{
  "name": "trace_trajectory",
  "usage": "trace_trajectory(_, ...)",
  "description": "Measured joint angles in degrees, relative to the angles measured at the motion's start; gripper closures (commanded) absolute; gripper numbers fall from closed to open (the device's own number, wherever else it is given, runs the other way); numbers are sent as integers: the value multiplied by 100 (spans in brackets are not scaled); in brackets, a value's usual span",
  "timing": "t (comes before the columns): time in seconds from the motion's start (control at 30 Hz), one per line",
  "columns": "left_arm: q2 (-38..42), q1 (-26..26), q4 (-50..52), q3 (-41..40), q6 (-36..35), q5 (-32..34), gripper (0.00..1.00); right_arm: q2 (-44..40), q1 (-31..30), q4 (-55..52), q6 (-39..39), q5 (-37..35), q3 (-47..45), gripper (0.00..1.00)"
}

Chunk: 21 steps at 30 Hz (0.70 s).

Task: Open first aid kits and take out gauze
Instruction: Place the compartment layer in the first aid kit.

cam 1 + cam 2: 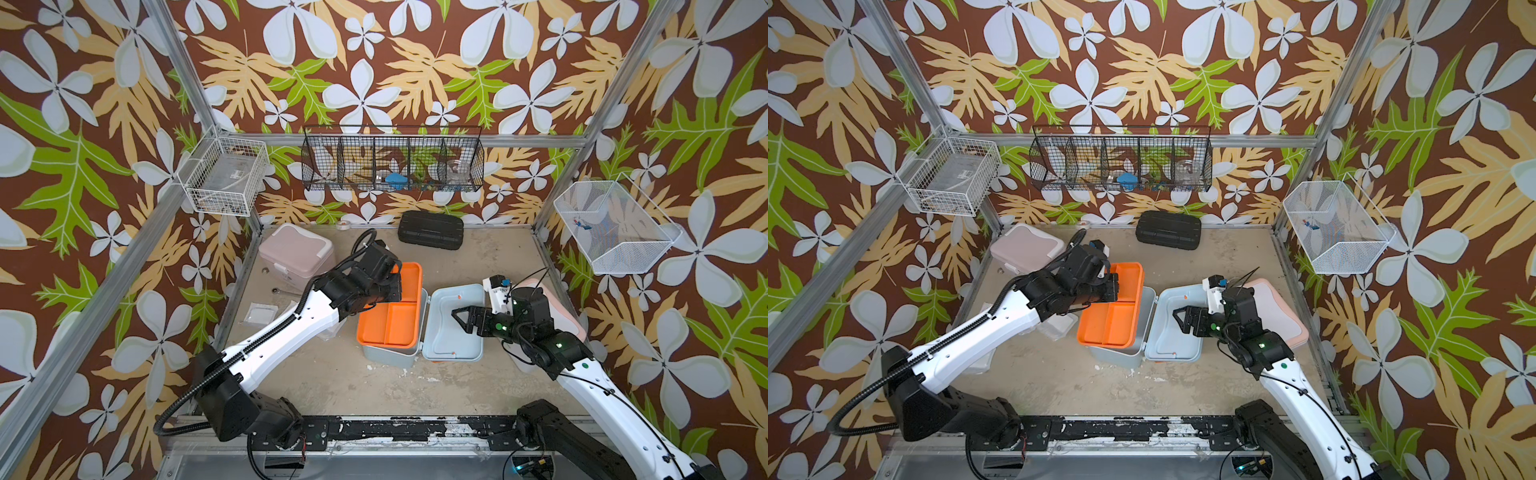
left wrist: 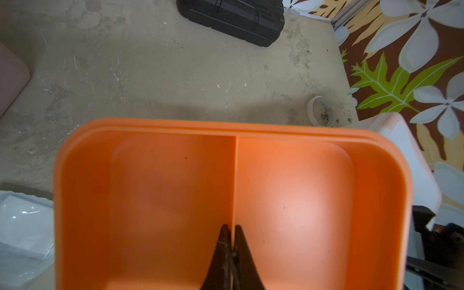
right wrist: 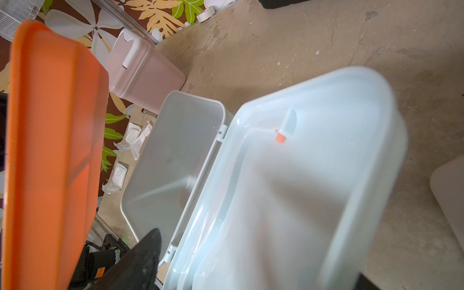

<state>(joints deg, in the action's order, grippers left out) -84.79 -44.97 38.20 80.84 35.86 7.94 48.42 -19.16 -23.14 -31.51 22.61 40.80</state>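
Gauze packets (image 1: 260, 312) are spotted on the bench (image 1: 374, 395) at 9 o'clock of the light blue kit (image 1: 386, 357). The orange tray (image 1: 390, 316) is pinched by its thin divider in the tightly closed left fingers (image 2: 223, 241), so it could easily be tipped loose. The right fingers (image 3: 145, 253) are spread wide, empty.

The tray (image 1: 390, 320) is plain bright orange inside and out. The light blue first aid kit (image 1: 388, 358) has a lid (image 1: 453, 349) of the same pale blue, marked by a small orange peg. The dusty pink first aid kit (image 1: 297, 253) has a white latch. The white first aid kit (image 1: 1277, 309) is edged in peach. The ribbed case (image 1: 431, 230) is black. The gauze packet (image 1: 260, 312) is white under clear film. The tabletop (image 1: 415, 386) is mottled beige with white flecks. The walls (image 1: 374, 62) are brown, printed with white flowers and green and tan leaves.
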Motion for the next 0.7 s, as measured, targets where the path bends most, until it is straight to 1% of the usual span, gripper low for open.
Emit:
trace_trajectory(0.27,-1060,-389,684,710,-146,848,100,-87,0,-2,22,-9,20,12)
trace_trajectory(0.43,-1429,-452,911,868,-195,1034,100,-105,0,-4,24,-11,20,12)
trace_trajectory(0.7,-1786,-481,1038,931,-295,1167,100,-103,2,-4,24,-9,20,12)
